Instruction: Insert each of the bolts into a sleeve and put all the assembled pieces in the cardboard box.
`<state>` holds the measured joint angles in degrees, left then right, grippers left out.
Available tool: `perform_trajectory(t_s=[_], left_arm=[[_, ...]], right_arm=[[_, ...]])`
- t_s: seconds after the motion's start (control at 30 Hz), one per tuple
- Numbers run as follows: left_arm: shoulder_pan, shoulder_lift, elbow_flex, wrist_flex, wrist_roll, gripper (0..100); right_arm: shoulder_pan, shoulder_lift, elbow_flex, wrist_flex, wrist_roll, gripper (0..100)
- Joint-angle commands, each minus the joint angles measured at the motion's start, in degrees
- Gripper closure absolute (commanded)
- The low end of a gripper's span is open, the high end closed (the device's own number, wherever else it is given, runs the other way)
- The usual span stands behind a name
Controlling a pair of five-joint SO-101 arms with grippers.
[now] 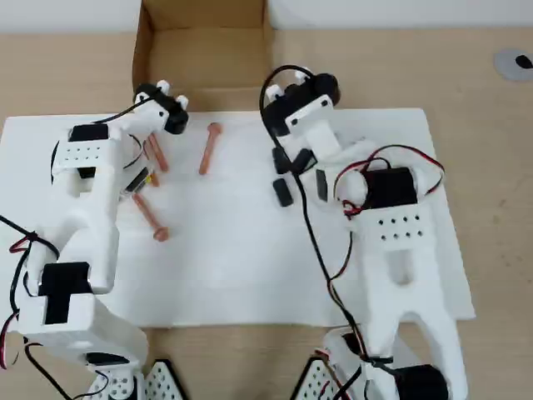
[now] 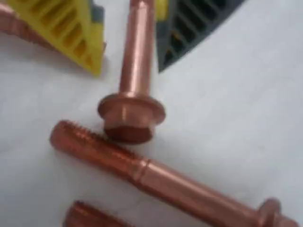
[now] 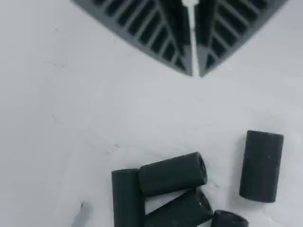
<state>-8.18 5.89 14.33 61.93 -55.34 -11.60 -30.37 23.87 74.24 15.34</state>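
Looking down in the high view, the cardboard box (image 1: 200, 62) sits open-topped at the far edge of the white sheet (image 1: 241, 267) spread on the wooden table (image 1: 466, 75). The left arm (image 1: 83, 192) lies over the copper bolts (image 1: 156, 155), all on the sheet and outside the box. One lone bolt (image 1: 208, 148) rests apart, nearer the box. The right arm (image 1: 391, 225) ends above the black sleeves (image 1: 283, 192), which lie loose on the sheet.

In the left wrist view, the left claw (image 2: 129, 70) stands spread. Its yellow finger (image 2: 71, 33) and dark finger (image 2: 189, 28) flank the shaft of a straddled bolt (image 2: 137, 52), with sheet showing on both sides, so it grips nothing. That bolt's flanged head lies just beside the threaded end of a second bolt (image 2: 156, 175); whether they touch I cannot tell. A third bolt (image 2: 90, 215) lies near.

In the right wrist view, the right claw (image 3: 194, 71) is closed on nothing, its two dark fingers pressed together with a thin pale line between. The sleeves lie on their sides near its tips but apart from them. Four lie together in a bundle (image 3: 173, 172), and a single sleeve (image 3: 261, 163) lies apart from it.
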Motion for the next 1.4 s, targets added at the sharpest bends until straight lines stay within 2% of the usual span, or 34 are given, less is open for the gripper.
perform_trajectory(t_s=[0.0,0.4,0.67,0.97,1.13,1.23,1.37], left_arm=[[0.09,-0.22,0.44,-1.41,1.32,91],[-0.09,-0.22,8.09,-11.69,4.22,91],[0.18,0.22,8.35,-11.69,4.13,91],[-0.18,9.27,4.22,-11.08,4.31,91],[0.18,9.63,1.58,-6.86,4.31,92],[0.35,9.36,0.26,-4.66,4.48,100],[-0.26,9.36,-2.46,-1.67,7.12,99]], right_arm=[[-0.31,-0.04,0.04,-1.05,0.44,98.7],[-0.31,-0.04,0.04,-0.88,0.44,98.7],[-0.31,-0.04,0.04,-0.79,0.44,98.7],[-0.31,-0.04,0.04,-0.79,0.44,98.7],[-0.31,-0.04,0.04,-0.7,0.44,98.8],[-0.31,-0.04,0.04,-0.7,0.44,98.8],[-0.31,-0.04,0.04,-0.7,0.35,98.8]])
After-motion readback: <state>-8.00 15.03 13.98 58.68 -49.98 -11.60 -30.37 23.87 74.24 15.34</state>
